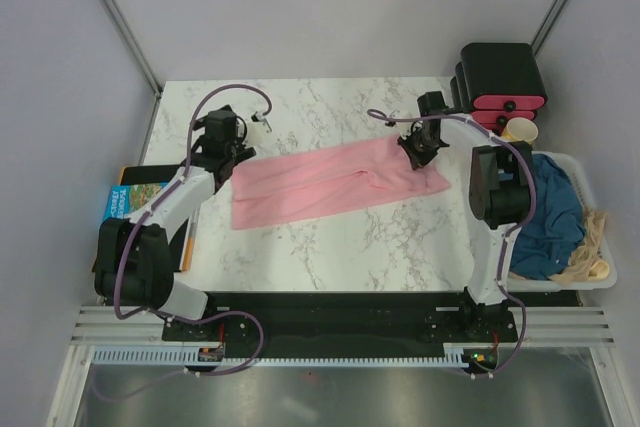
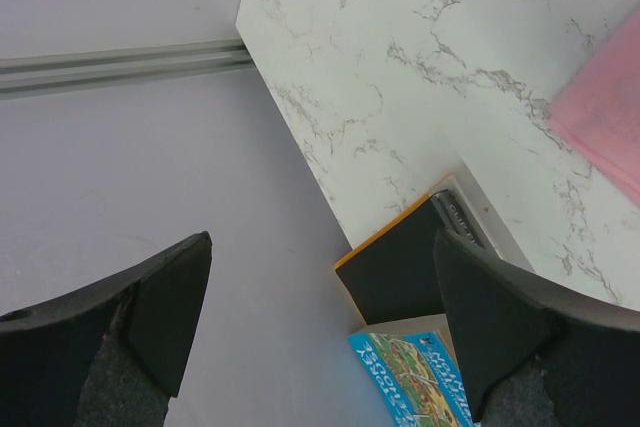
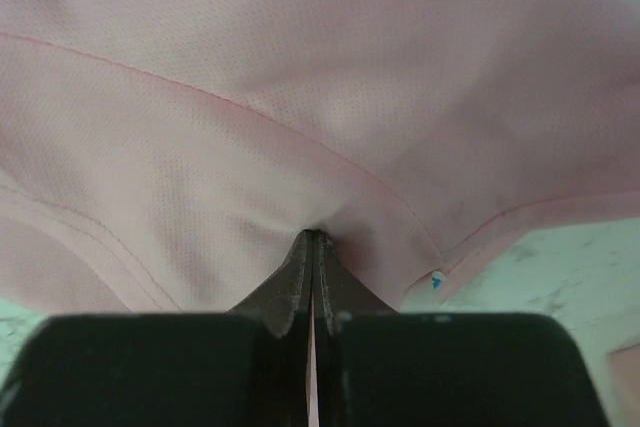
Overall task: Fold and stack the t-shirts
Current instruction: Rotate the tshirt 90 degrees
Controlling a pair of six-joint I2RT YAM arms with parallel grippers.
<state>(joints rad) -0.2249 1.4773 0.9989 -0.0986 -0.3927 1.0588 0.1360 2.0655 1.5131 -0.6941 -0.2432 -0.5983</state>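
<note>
A light pink t-shirt lies folded into a long strip across the marble table. My right gripper is shut on the cloth near the strip's far right end. In the right wrist view the fingertips pinch a fold of the pink t-shirt. My left gripper hovers open above the strip's left end and holds nothing. In the left wrist view its jaws stand wide apart, and a corner of the pink t-shirt shows at the right edge. The dark teal t-shirt lies crumpled in a white basket at the right.
Black boxes with pink fronts and a paper cup stand at the back right. A beige bundle shares the basket. A colourful book and a black pad with an orange edge lie on the table along its left edge.
</note>
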